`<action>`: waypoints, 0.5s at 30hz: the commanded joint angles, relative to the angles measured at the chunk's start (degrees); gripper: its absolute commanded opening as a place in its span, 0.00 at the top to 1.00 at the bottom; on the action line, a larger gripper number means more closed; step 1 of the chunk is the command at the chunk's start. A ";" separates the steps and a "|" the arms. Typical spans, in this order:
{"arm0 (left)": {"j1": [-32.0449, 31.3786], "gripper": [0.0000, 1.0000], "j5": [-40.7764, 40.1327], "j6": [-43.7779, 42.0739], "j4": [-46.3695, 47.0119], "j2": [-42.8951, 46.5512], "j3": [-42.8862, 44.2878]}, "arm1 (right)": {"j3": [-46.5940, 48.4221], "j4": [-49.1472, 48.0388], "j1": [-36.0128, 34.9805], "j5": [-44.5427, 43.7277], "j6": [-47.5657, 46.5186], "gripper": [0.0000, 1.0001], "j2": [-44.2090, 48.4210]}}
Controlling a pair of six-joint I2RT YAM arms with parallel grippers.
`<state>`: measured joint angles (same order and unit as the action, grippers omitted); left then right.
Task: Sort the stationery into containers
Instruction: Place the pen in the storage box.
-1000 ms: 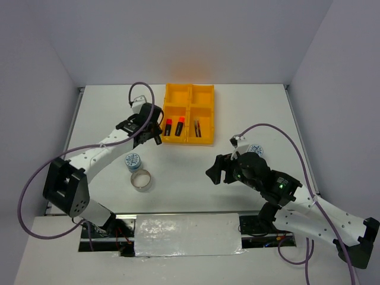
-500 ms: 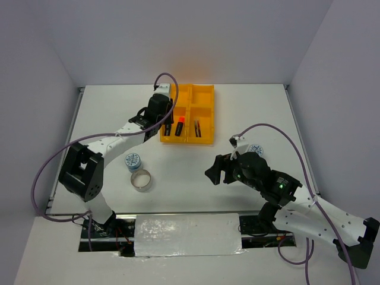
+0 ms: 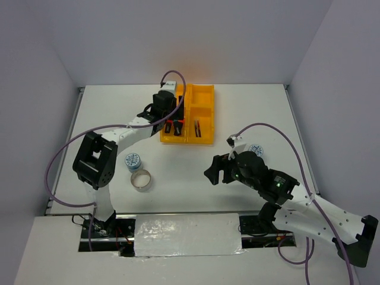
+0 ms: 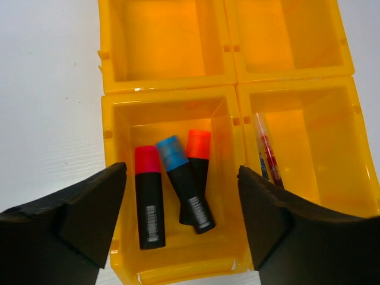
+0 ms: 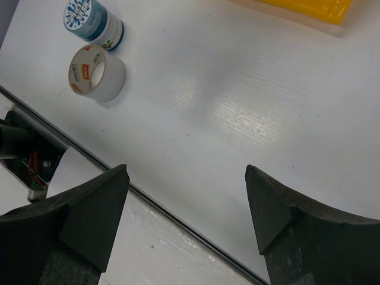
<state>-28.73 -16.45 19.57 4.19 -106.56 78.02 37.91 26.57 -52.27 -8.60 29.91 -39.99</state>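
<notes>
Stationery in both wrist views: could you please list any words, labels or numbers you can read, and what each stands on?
No text is legible enough to quote.
Pink-capped highlighter: white barcode-like label, too small to read.
Blue-capped highlighter: white print, blurred.
Tape ring: red label inside its core, lettering blurred.
Blue-white roll: blue pattern on top, no readable words.

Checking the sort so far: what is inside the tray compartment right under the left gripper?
Three highlighters lie there: the pink-capped highlighter, the blue-capped highlighter and the orange-capped highlighter. The blue one lies across the orange one, hiding part of its body.
</notes>
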 commanded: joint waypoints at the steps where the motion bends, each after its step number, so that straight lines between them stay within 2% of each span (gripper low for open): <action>1: 0.34 0.11 0.54 1.25 2.85 2.23 -0.05 | 1.73 -2.31 -0.38 -1.24 -1.08 0.13 -0.70; 4: 0.34 0.03 -1.65 3.00 1.10 7.32 -0.94 | 1.38 -3.27 -0.38 -1.42 -1.08 0.12 -1.06; 7: 0.43 0.01 -7.44 7.66 -9.86 14.96 0.99 | 1.29 -5.38 -0.46 0.86 -1.78 0.12 -2.72; 11: 0.34 0.01 -13.16 13.46 -26.56 26.39 3.36 | 2.86 -10.12 -1.60 4.46 -1.70 0.12 -12.99; 12: 0.34 0.01 -15.87 14.61 -33.82 30.24 4.06 | 3.74 -11.87 -2.39 4.73 -1.26 0.12 -15.71; 15: 0.43 0.01 -22.72 18.74 -45.71 38.67 2.94 | 8.92 -14.17 -6.17 4.12 -0.47 0.13 -26.78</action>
<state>-28.58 -29.43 32.21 -24.29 -75.16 80.38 41.52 18.81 -55.27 -5.61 29.12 -60.16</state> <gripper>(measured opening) 0.993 0.877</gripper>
